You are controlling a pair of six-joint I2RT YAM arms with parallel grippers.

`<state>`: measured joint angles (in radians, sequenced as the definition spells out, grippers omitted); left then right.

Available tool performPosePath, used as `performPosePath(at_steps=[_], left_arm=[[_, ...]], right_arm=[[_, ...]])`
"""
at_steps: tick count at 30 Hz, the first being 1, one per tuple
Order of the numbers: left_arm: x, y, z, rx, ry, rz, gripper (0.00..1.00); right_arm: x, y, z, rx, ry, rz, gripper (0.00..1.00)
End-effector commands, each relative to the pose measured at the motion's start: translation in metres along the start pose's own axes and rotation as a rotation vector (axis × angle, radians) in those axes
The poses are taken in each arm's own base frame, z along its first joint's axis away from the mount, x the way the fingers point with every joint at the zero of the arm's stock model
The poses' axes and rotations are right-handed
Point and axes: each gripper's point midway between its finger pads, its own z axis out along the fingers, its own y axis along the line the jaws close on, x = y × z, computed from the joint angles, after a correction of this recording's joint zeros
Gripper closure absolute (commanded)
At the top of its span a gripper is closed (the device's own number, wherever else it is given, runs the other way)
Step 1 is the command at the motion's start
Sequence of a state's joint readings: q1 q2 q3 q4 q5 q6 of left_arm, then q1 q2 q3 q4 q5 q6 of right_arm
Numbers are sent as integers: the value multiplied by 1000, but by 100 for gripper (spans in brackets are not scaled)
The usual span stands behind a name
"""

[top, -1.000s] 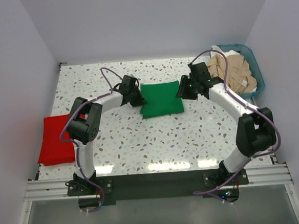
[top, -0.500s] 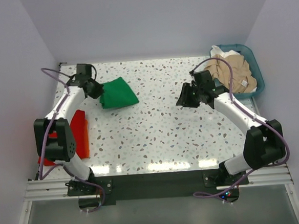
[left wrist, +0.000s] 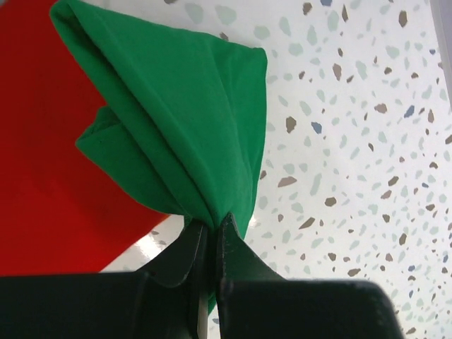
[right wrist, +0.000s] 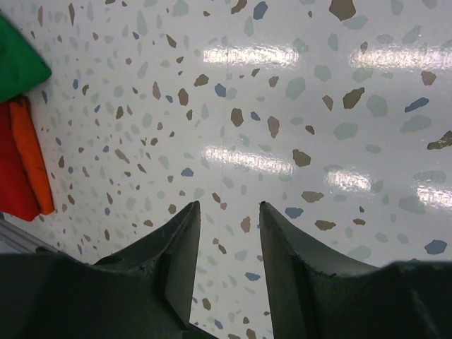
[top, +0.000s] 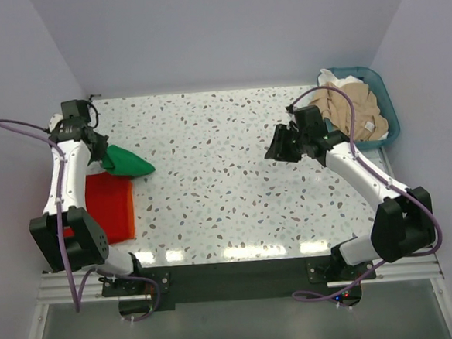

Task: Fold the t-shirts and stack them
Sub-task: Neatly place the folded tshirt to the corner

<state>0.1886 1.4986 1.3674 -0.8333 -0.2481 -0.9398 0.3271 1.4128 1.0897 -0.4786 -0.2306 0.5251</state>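
The speckled table (top: 235,184) is filling the top view, with the teal basket (top: 392,119) of beige t-shirts (top: 350,106) sitting at its upper right. The left arm (top: 59,173) is stretching up the left edge of that frame, with its elbow at lower left and its wrist bending over at upper left. The right arm (top: 358,168) is hanging over the table's right half, well apart from the two shirts at the left.

The folded red t-shirt (top: 108,205) is lying flat at middle left, its long axis running up and down the frame. The green t-shirt (top: 128,162) is dangling as a bunched wedge just above the red one's upper edge, trailing rightward from the jaws (so the stacking spot is lying below and slightly left of the bundle).

The left gripper (left wrist: 210,229) is pinching the green cloth's gathered corner, jaws nearly together. The right gripper (right wrist: 227,212) is standing partly open, holding nothing. By judgement, the left arm is the one placed to lay green on red.
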Motion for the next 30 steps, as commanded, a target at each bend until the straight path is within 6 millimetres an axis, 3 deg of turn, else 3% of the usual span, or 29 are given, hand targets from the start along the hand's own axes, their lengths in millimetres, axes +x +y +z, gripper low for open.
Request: performPosePath(at_steps=[1, 6, 12, 21, 26, 30], left_arm=[[-36, 15, -20, -35, -94, 8, 100], [-58, 17, -28, -47, -146, 19, 100], [-88, -3, -48, 7, -214, 21, 100], [-111, -24, -67, 76, -271, 34, 100], [-118, -18, -79, 55, -303, 32, 100], [-113, -2, -81, 9, -310, 35, 100]], right_arm=[[-8, 16, -11, -56, -26, -17, 57], [-9, 17, -13, -59, -31, -20, 57], [-10, 17, -14, -55, -33, -26, 57], [-12, 19, -17, -55, -40, -30, 57], [-13, 19, -19, -55, -42, -31, 57], [-11, 20, -21, -59, -38, -34, 57]])
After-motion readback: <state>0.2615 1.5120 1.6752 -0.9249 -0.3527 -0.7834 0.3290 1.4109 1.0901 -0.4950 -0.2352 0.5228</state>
